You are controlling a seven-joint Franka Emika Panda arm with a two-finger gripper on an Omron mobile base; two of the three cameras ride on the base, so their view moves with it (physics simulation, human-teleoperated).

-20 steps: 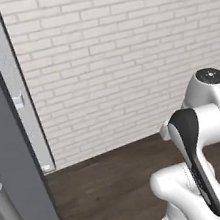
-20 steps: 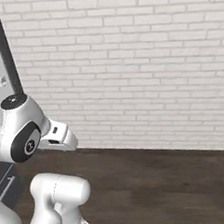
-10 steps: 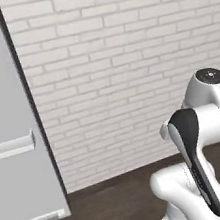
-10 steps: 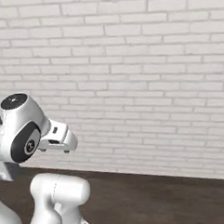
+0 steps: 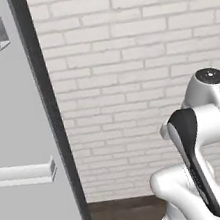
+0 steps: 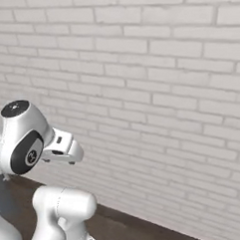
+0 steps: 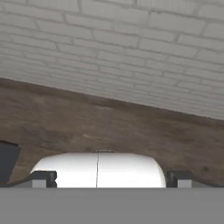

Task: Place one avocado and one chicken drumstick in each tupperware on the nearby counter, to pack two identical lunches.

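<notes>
Matt white brick wall (image 6: 155, 90); dark wood-grain floor (image 7: 109, 127).

The cameras faced a white brick wall (image 6: 155, 90) above a dark wooden floor (image 7: 109, 127), with a grey door (image 5: 13, 123) at left.

Off-white brick wall (image 5: 138, 51) with pale grey mortar lines in a running pattern, same in the right base view (image 6: 155, 80) and hand view (image 7: 113, 48). Dark brown wood-grain floor (image 7: 109, 127) below, streaked lighter and darker. Flat mid-grey panel (image 5: 13, 128) with a near-black edge and paler grey door shelves; glossy white arm (image 5: 204, 116) with a black band at the joint, and a dark grey disc on the white joint (image 6: 26, 149) from the other side.
</notes>
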